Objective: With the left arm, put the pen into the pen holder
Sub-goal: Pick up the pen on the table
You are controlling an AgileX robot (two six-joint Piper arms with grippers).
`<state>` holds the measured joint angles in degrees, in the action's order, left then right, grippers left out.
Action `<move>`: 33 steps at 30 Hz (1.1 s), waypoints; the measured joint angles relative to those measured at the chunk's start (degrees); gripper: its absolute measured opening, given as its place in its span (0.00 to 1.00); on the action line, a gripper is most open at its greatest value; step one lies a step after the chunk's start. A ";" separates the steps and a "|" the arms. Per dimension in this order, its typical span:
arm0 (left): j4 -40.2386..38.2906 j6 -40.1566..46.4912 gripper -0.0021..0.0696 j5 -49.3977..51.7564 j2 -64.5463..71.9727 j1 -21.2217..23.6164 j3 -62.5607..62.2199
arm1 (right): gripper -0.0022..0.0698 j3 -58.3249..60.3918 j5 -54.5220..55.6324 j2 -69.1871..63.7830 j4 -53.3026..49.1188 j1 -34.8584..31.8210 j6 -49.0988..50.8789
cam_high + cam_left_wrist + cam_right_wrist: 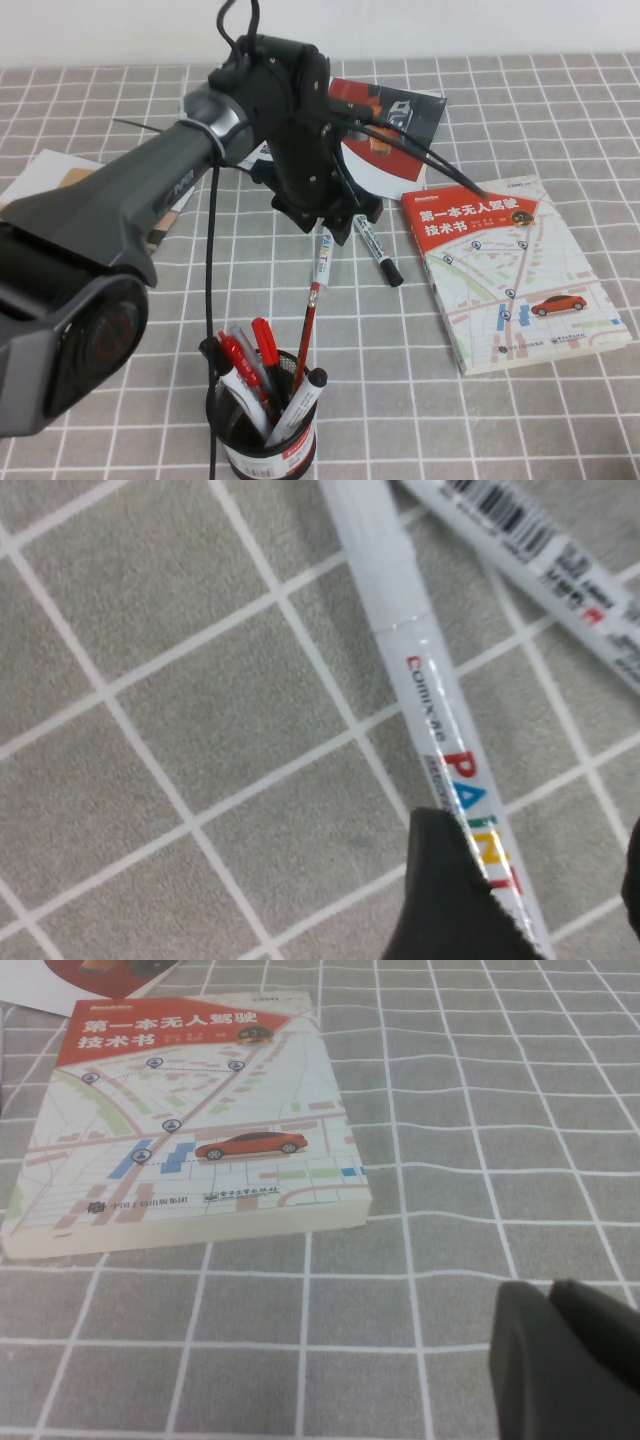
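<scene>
Here the left arm reaches down at 12 o'clock of the pen holder, its left tool spread astride the pen on the bench. The right tool hovers near the book; it is closed and empty.

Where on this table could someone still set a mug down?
Bare tiles lie right of the pen holder, below the book, and along the far right edge. It is crowded mid-table: the left gripper is over the pen beside a black-capped marker. The right gripper hangs near the book.
</scene>
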<state>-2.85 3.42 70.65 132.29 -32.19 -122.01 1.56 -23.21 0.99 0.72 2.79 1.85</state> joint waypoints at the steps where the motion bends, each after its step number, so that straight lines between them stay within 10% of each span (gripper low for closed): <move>1: 0.00 -0.07 0.49 0.00 0.33 0.00 0.00 | 0.01 0.00 0.00 0.00 0.00 0.00 0.00; 33: 1.36 -1.33 0.27 -0.20 4.08 0.00 -0.05 | 0.01 0.00 0.00 0.00 0.00 0.00 0.00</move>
<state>-1.49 2.09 70.45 136.37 -32.19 -122.06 1.56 -23.21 0.99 0.72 2.79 1.85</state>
